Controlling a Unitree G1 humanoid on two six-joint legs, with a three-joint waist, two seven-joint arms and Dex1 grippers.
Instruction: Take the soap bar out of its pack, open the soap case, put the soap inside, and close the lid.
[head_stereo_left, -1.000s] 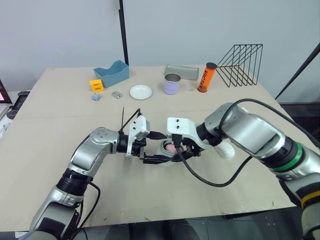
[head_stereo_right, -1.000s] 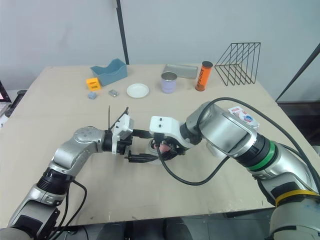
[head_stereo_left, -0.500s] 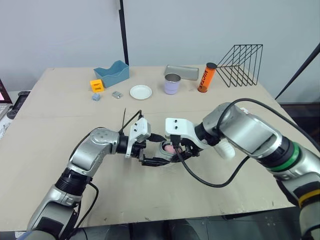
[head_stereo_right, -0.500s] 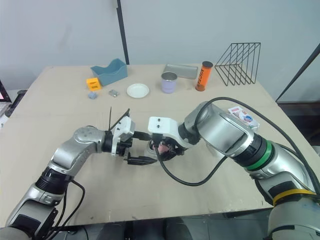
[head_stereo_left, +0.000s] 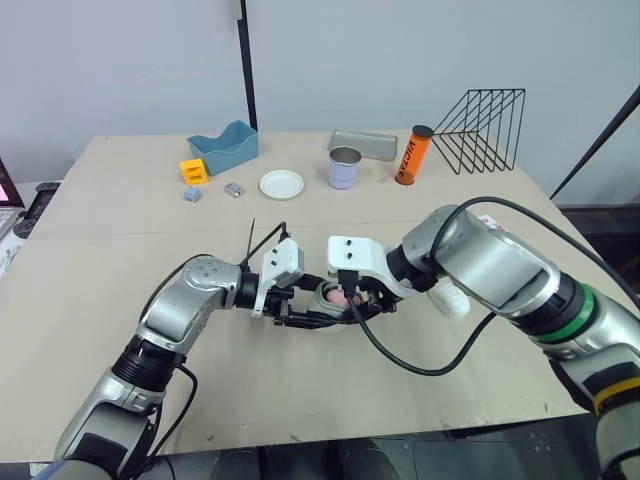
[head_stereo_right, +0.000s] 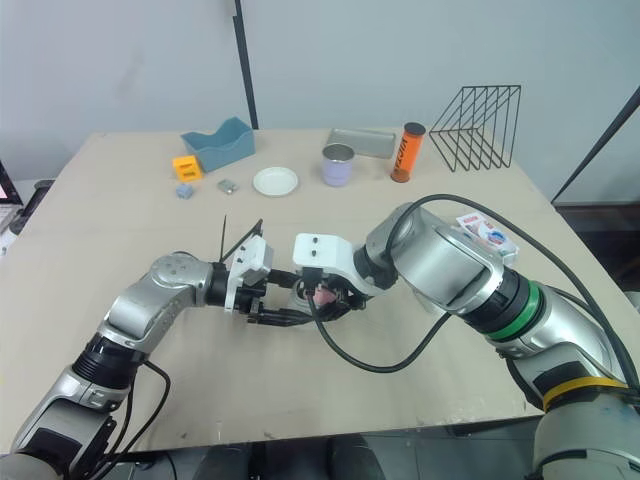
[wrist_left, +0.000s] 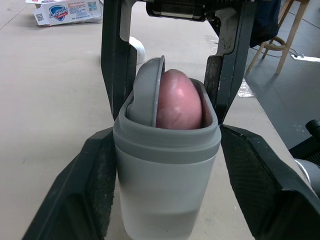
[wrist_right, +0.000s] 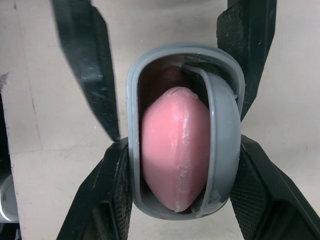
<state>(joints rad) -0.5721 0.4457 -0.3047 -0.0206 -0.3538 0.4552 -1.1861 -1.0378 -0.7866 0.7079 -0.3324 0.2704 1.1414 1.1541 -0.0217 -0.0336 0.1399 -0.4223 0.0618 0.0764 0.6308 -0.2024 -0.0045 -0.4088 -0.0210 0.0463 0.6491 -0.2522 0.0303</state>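
A: rundown, big to small
B: table (head_stereo_left: 120, 250), both arms meet at its middle. Left gripper (wrist_left: 166, 150) is closing on the soap case (wrist_left: 167, 200) from its sides, right gripper (wrist_right: 181, 150) pinches the same case from the other end
A: pack?
B: soap pack (head_stereo_right: 487, 231) lies well apart, near the right arm
A: case?
B: grey, opening up, lid (wrist_left: 145, 90) tilted half inside, pink soap (wrist_left: 179, 100) sits in beside it
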